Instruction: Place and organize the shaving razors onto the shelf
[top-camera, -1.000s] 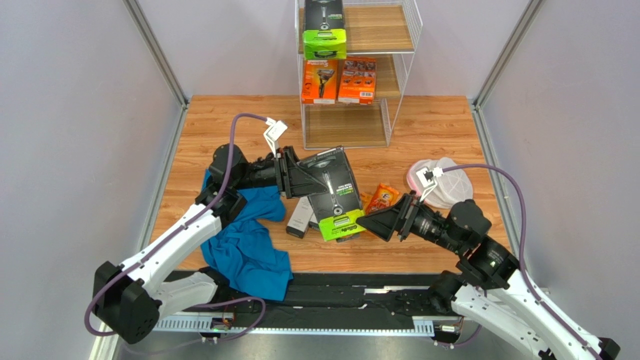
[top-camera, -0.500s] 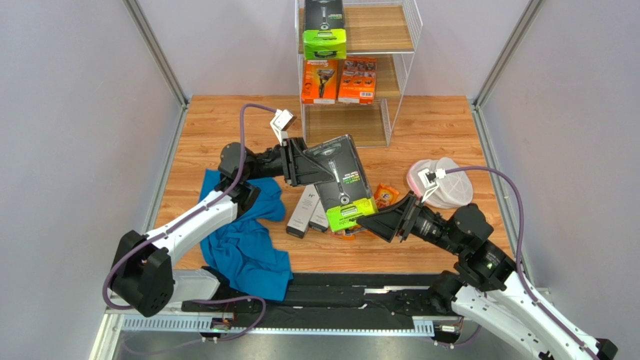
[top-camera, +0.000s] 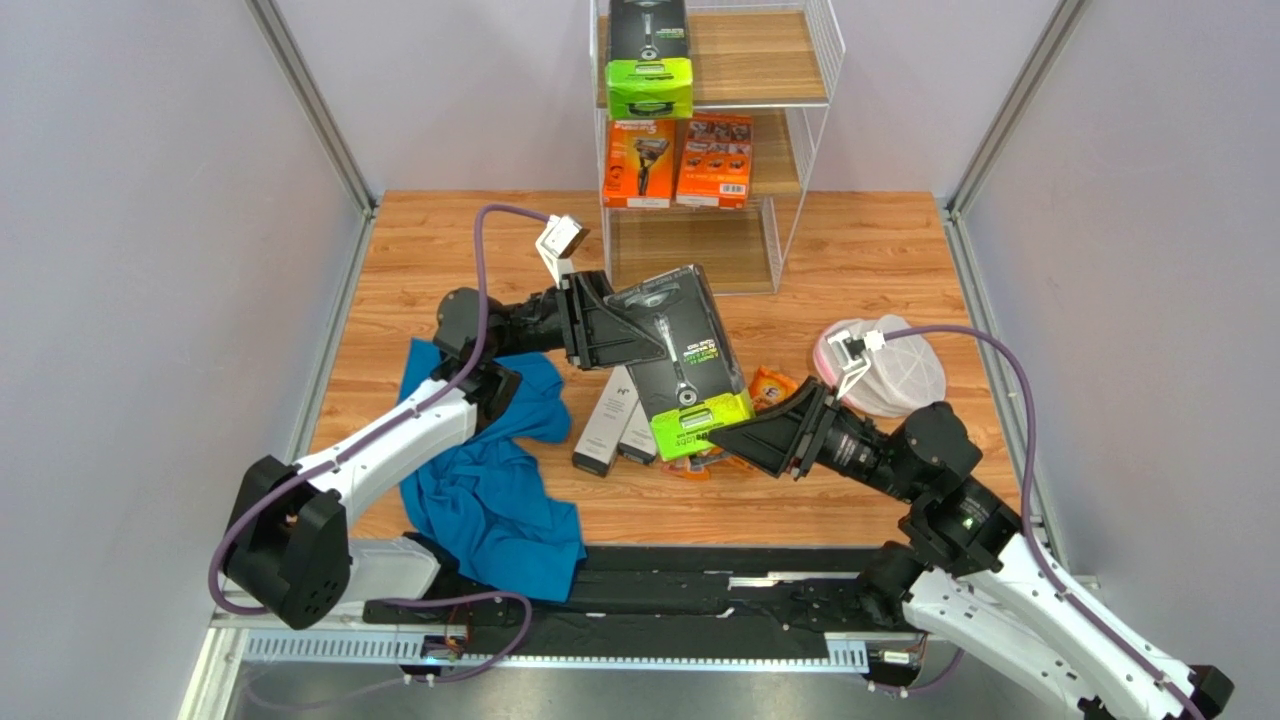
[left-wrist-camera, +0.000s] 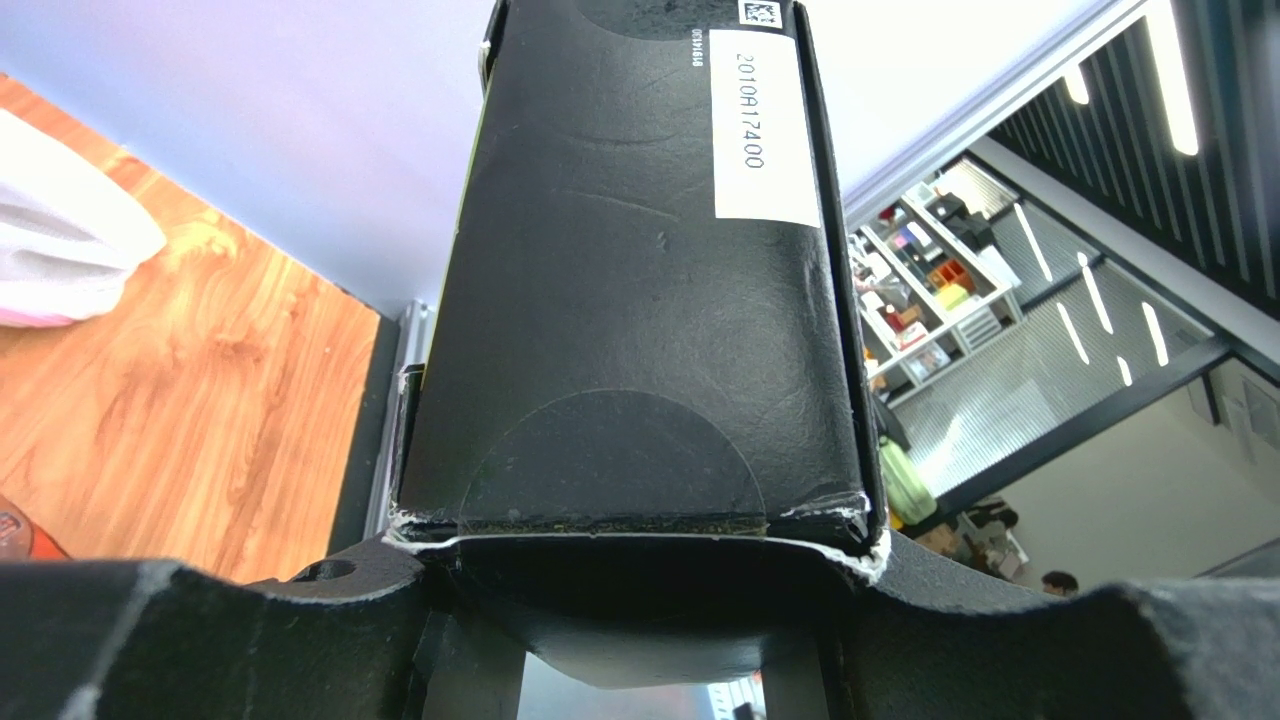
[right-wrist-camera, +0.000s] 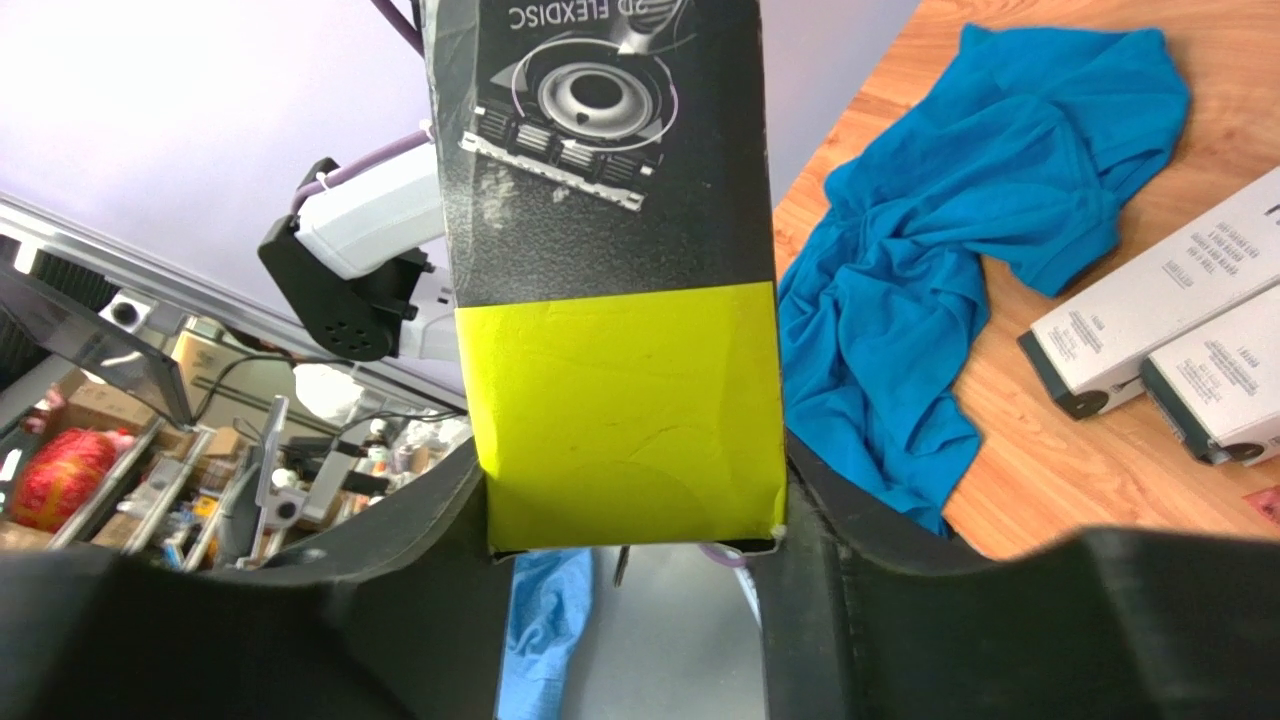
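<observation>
A black razor box with a lime-green end (top-camera: 684, 360) hangs above the table between both grippers. My left gripper (top-camera: 616, 327) is shut on its black end (left-wrist-camera: 631, 300). My right gripper (top-camera: 732, 435) has its fingers tight against both sides of the lime end (right-wrist-camera: 616, 405). The white wire shelf (top-camera: 804, 90) carries another black-and-green box (top-camera: 648, 53) on the top tier and two orange boxes (top-camera: 676, 161) on the middle tier. Two slim white boxes (top-camera: 619, 423) lie on the table. An orange blister pack (top-camera: 772, 389) lies right of the held box; another is mostly hidden under it.
A blue cloth (top-camera: 489, 473) lies under the left arm, also in the right wrist view (right-wrist-camera: 962, 255). The round white pink-rimmed mesh item (top-camera: 890, 368) sits right of the right gripper. The shelf's bottom tier (top-camera: 691, 252) is bare wood. Grey walls enclose the table.
My left arm lifted the black box and swung it right and slightly away. My right gripper closed on the lime end, which now sits between its fingers.
</observation>
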